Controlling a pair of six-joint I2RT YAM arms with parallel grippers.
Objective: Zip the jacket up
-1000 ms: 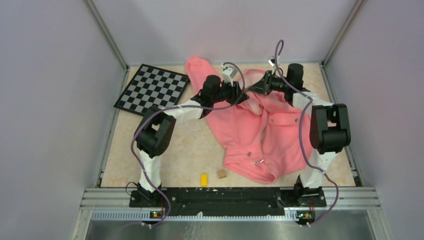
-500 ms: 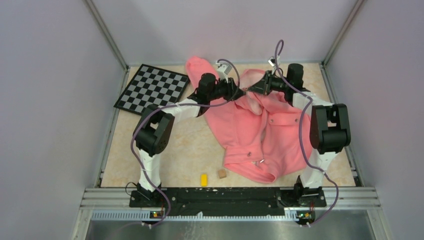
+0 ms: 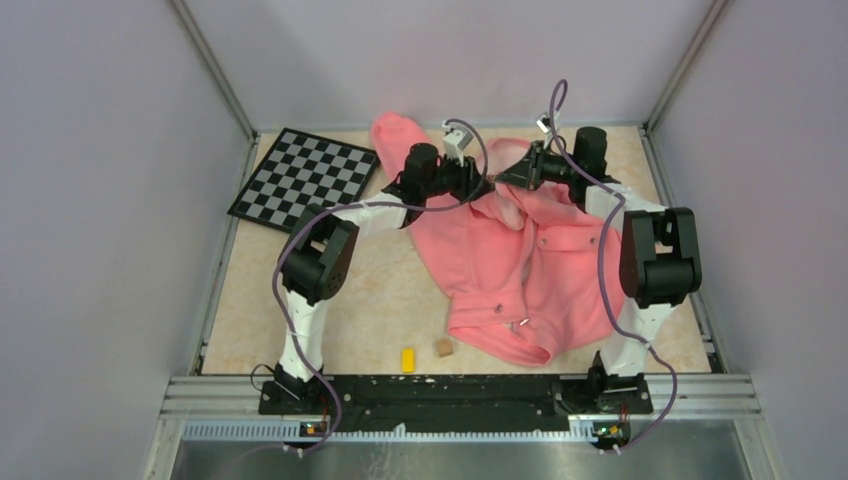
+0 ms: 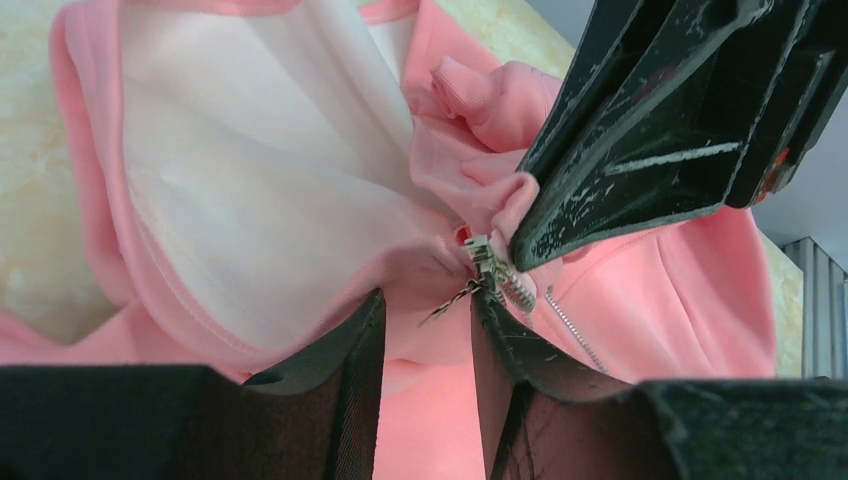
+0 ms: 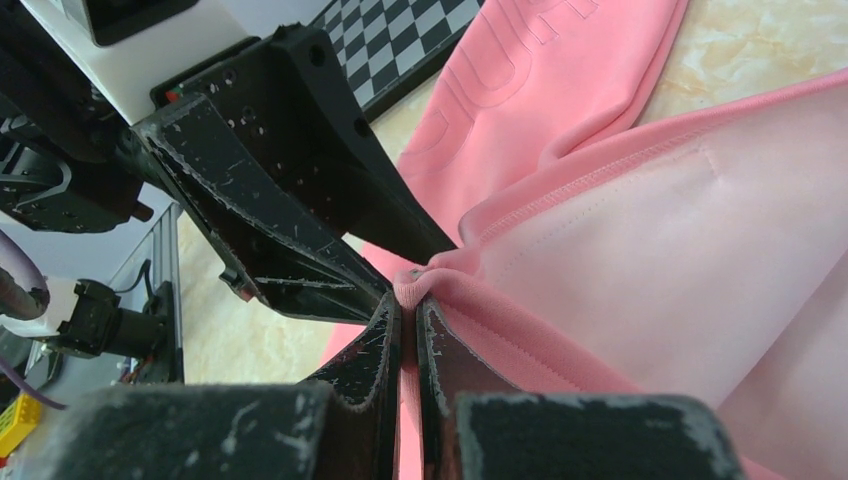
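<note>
A checkerboard (image 3: 305, 178) lies left of the jacket (image 3: 500, 265), which sprawls crumpled on the tabletop (image 3: 370, 300). At the jacket's far edge the left gripper (image 4: 425, 305) has its fingers a narrow gap apart (the metal zipper pull (image 4: 483, 262) sits just off one tip). Facing it, the right gripper (image 5: 408, 300) is pinched tight on the jacket's folded edge.

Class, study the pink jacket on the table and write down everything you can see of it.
The jacket is salmon-pink fleece with a paler lining. It lies crumpled on the table with its front open, and one sleeve is stretched toward the far wall. The right gripper pinches its hem. The left gripper straddles the metal zipper end, grip unclear.
</note>
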